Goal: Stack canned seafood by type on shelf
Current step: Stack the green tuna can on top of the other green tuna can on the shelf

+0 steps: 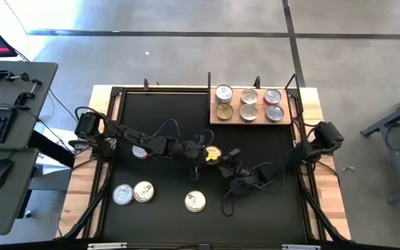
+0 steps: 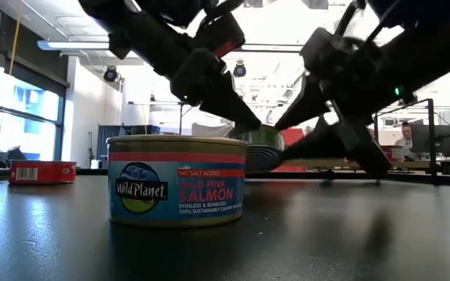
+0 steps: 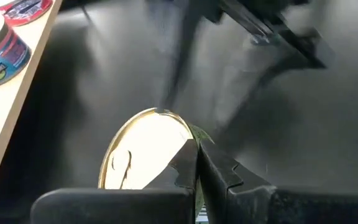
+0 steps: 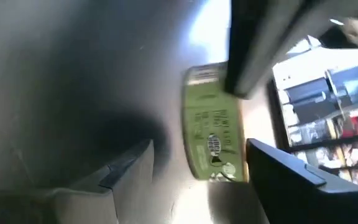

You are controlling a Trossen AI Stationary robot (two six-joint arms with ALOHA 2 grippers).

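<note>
The wooden shelf (image 1: 249,122) sits at the far right of the mat with six tins (image 1: 248,104) on it in two rows. My left gripper (image 1: 203,154) is at mid-table, shut on a green-sided tin with a gold lid (image 1: 214,154). My right gripper (image 1: 229,162) is open just right of that tin. In the right wrist view its fingers (image 4: 129,168) stand on either side of the tin (image 4: 213,134) without touching it. Loose tins rest flat on the mat: a salmon tin (image 1: 195,201), a pair (image 1: 132,193), and one under the left arm (image 1: 139,151). My left gripper pinches the gold-lidded tin at its rim (image 3: 188,140), one finger (image 3: 179,165) over the lid and the other against the green side wall. The fingers slant down from the table's left. The tin sits tilted in the hold (image 2: 260,148). Whether its lower edge touches the mat cannot be told.
The black mat (image 1: 165,118) lies inside a wooden-edged table. A keyboard and mouse sit on a desk (image 1: 5,139) beyond the left edge. In the low view the salmon tin (image 2: 176,179) stands near the camera and a red-sided tin (image 2: 41,172) lies off to the left.
</note>
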